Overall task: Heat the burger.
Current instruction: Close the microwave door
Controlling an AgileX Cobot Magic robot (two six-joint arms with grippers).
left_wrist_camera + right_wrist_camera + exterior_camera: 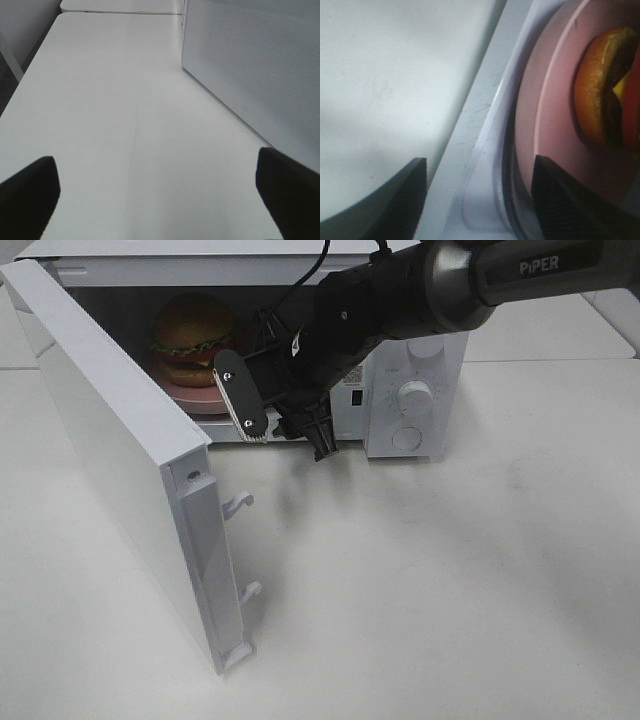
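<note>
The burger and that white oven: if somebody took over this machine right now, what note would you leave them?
Left gripper: open, empty, over the bare table beside the open door.
Right gripper: open, empty, at the mouth of the microwave, close to the rim of the pink plate.
Burger: on the pink plate, inside the microwave.
Done: burger loaded.
Left: draw the right gripper out, shut the door, set the dial.
</note>
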